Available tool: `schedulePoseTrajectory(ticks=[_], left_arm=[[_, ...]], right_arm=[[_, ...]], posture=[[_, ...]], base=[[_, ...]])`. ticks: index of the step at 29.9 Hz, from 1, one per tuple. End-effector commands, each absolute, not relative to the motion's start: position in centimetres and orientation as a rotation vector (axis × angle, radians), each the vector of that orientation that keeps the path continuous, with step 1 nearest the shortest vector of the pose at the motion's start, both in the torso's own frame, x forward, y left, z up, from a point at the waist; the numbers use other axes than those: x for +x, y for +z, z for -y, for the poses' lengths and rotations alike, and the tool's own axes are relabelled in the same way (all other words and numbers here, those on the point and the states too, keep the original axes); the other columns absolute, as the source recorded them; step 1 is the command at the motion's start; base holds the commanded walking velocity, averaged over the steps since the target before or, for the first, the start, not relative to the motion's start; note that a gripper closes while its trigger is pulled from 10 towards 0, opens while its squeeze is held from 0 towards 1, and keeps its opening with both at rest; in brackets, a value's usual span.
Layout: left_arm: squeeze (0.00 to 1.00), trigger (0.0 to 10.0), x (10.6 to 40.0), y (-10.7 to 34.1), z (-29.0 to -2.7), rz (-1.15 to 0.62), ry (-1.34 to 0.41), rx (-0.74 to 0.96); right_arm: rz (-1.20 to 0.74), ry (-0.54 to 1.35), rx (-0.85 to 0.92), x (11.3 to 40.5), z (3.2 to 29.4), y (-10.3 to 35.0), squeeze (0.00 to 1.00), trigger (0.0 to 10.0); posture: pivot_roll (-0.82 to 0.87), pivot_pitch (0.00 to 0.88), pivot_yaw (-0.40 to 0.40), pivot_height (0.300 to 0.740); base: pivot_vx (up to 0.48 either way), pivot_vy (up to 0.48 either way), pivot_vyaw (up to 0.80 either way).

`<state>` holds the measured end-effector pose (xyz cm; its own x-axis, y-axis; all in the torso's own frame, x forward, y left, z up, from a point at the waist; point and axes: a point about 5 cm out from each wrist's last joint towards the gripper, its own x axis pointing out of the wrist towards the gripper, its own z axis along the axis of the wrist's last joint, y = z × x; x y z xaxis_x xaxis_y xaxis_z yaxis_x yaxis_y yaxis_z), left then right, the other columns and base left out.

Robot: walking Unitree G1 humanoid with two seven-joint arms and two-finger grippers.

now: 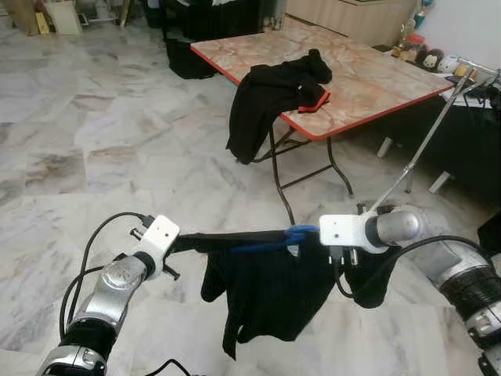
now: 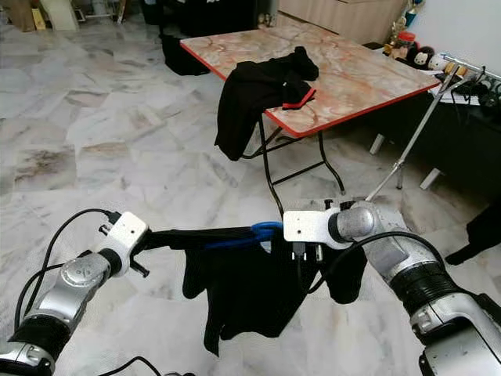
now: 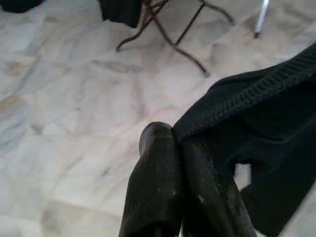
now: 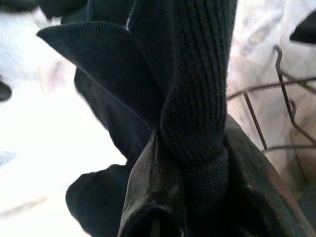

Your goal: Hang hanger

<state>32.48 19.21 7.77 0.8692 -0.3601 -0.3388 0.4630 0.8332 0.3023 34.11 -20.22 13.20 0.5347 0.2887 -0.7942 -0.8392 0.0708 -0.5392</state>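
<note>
A black garment [image 1: 266, 290] hangs stretched between my two grippers above the marble floor. A blue hanger [image 1: 274, 237] runs along its top edge, mostly wrapped in the cloth. My left gripper [image 1: 205, 240] is shut on the garment's stitched hem [image 3: 232, 98], its fingers [image 3: 158, 163] pressed together. My right gripper [image 1: 304, 233] is at the hanger's right end, shut on a ribbed knit fold [image 4: 197, 98] of the garment. The clothes rack's silver pole [image 1: 423, 149] slants up to a rail [image 1: 477, 69] at the far right.
A folding table [image 1: 376, 86] with a red rim stands ahead, and a second black garment [image 1: 274, 98] is draped over its near edge. Its black legs [image 1: 282, 180] reach the floor just beyond my grippers. Dark furniture and small items stand behind the rack.
</note>
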Motion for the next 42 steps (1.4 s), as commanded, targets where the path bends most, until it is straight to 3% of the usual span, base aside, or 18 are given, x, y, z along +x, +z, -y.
schedulePoseTrajectory(ticks=[1, 6, 14, 19, 27, 35, 42], left_arm=[[0.0, 0.0, 32.7, 8.7, -19.4, -0.253, -0.441, 0.338], [0.0, 0.0, 32.9, 10.3, -17.9, -0.199, -0.511, 0.269], [0.0, 0.0, 32.5, 13.2, -14.7, -0.133, -0.704, 0.211], [0.0, 0.0, 32.0, 13.8, -13.7, -0.125, -0.758, 0.204], [0.0, 0.0, 29.3, 14.6, -11.5, -0.168, -1.012, 0.208], [0.0, 0.0, 28.6, 13.3, -11.8, -0.256, -1.027, 0.265], [0.0, 0.0, 27.0, 13.3, -11.3, -0.307, -1.146, 0.282]], right_arm=[[-0.583, 0.828, -1.243, 34.8, 21.0, 13.8, 0.0, 10.0], [-0.538, 0.784, -1.205, 35.3, 18.9, 12.9, 0.0, 10.0], [-0.478, 0.788, -0.939, 35.4, 13.1, 10.4, 0.0, 10.0], [-0.496, 0.798, -0.912, 35.0, 12.0, 9.4, 0.0, 10.0], [-0.522, 0.604, -0.78, 35.9, 11.7, 8.8, 0.0, 10.0], [-0.471, 0.6, -0.61, 36.5, 10.5, 9.9, 0.0, 10.0], [-0.43, 0.606, -0.459, 37.1, 9.1, 11.0, 0.0, 10.0]], posture=[[0.0, 0.0, -0.079, 0.74], [0.01, 0.0, -0.08, 0.74], [0.02, 0.0, -0.083, 0.74], [0.03, 0.0, -0.083, 0.74], [0.04, 0.0, -0.079, 0.74], [0.04, 0.0, -0.079, 0.74], [0.04, 0.0, -0.078, 0.74]], base=[[0.0, 0.0, 0.0], [0.0, 0.0, 0.0], [0.0, 0.0, 0.0], [0.0, 0.0, 0.0], [0.0, 0.0, 0.0], [0.0, 0.0, 0.0], [0.0, 0.0, 0.0]])
